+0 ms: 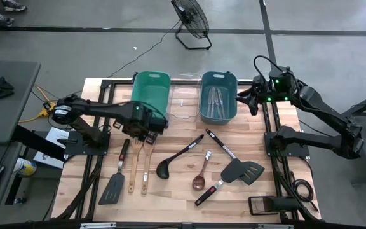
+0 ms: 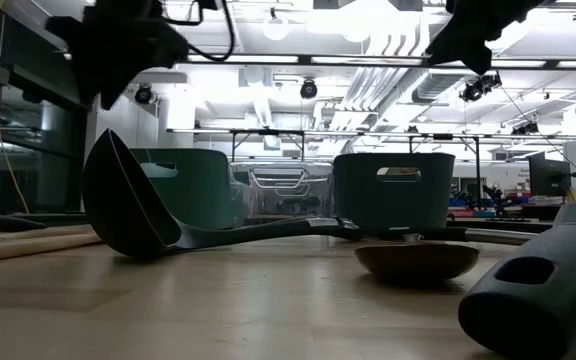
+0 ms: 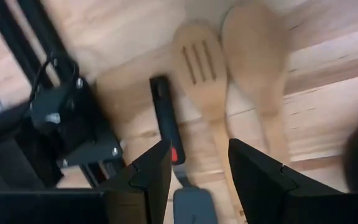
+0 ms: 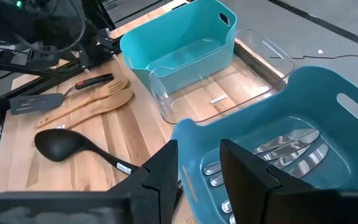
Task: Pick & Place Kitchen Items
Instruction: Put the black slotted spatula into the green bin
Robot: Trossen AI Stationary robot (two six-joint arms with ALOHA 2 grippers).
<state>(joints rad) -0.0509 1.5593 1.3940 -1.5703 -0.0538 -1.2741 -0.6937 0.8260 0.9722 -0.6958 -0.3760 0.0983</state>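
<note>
Seven utensils lie loose on the wooden bench: two wooden spoons beside one red-handled black spatula toward the left edge, one black ladle, one brown spoon and two more black spatulas toward the right. Several pieces of silver cutlery lie in the blue bin, which stands along the far edge with one clear bin and one green bin. The left claw, spread empty, hangs over the wooden spoons; the right claw, spread empty, is above the blue bin.
</note>
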